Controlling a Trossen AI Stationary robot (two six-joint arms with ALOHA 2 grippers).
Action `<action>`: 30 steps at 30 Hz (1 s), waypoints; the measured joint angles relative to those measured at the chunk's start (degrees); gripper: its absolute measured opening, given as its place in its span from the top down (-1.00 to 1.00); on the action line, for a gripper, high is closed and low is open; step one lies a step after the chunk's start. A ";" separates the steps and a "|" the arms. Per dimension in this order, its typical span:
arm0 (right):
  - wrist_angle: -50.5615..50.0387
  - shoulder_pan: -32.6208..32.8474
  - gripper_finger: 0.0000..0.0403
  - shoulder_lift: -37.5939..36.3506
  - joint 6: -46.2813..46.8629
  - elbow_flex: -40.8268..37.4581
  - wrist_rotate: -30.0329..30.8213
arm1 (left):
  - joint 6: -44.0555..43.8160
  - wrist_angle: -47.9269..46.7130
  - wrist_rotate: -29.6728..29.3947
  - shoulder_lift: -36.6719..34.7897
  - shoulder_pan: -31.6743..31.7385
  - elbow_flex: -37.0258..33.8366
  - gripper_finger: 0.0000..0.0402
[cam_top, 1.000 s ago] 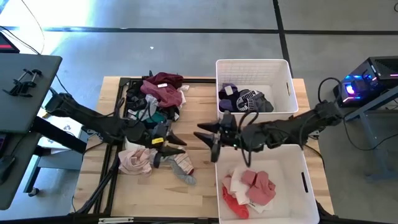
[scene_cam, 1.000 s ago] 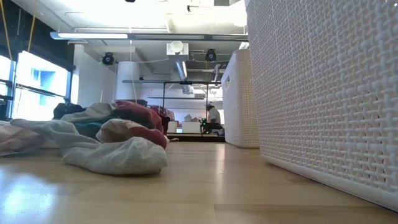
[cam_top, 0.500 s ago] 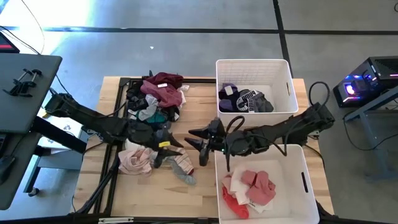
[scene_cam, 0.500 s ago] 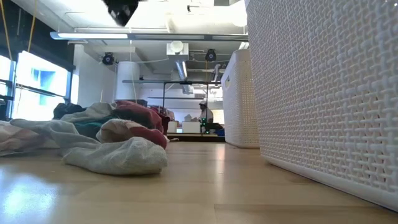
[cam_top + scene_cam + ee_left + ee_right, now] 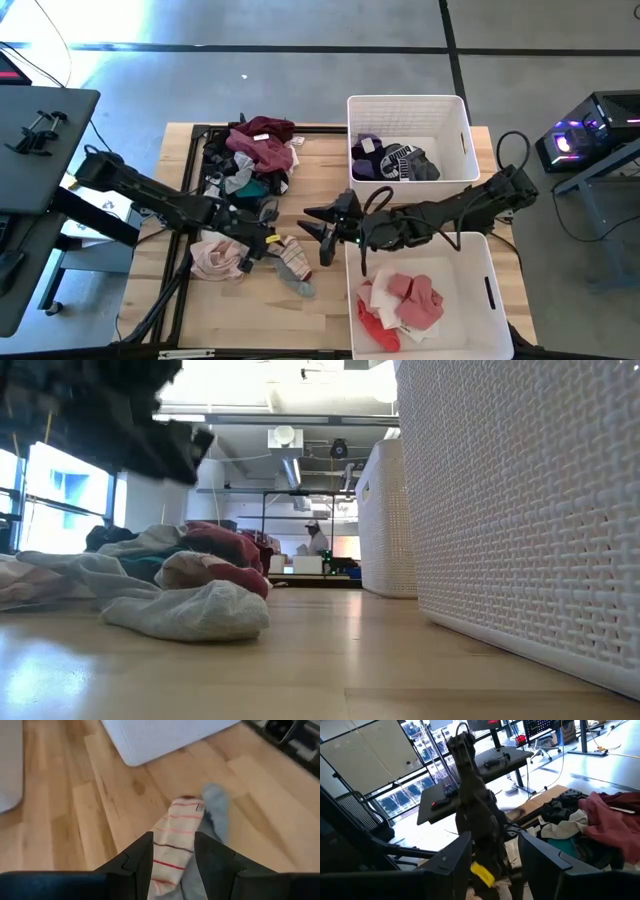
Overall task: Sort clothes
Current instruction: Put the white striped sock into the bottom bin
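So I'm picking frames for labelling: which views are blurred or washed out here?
Low view: a dark arm blurs across the upper left, the ceiling lights blow out, and the near bin wall fills the right. Left wrist view: the striped cloth is soft. Right wrist view: bright windows, left arm soft. High view: floor glare.

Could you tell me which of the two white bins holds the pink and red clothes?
The near bin, below the right gripper in the high view; the far bin holds dark, purple and grey pieces instead.
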 joint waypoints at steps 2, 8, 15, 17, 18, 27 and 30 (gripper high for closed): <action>-0.30 0.00 0.26 0.00 0.00 0.00 -0.01 | -1.71 3.13 -0.80 2.06 0.00 -2.33 0.34; -2.19 0.11 0.26 -0.05 -0.50 0.00 -0.12 | -3.63 11.08 -0.80 12.44 -0.17 -4.50 0.34; -26.78 3.37 0.26 -1.09 -1.48 12.04 4.86 | -14.95 10.82 -1.56 20.58 0.42 -0.56 0.79; -34.41 3.98 0.26 -0.97 0.11 16.55 6.82 | -17.60 10.18 -1.42 20.37 0.37 0.42 0.94; -37.70 4.04 0.26 -0.91 1.61 18.44 7.58 | -18.96 10.00 -1.39 20.05 0.37 1.22 0.95; -51.93 4.50 0.26 -0.53 13.55 23.60 7.90 | -15.61 -2.30 -6.86 8.41 0.37 10.89 0.99; -51.74 4.37 0.26 0.11 13.60 21.01 6.26 | -12.76 -6.83 -9.90 4.13 0.54 13.97 0.99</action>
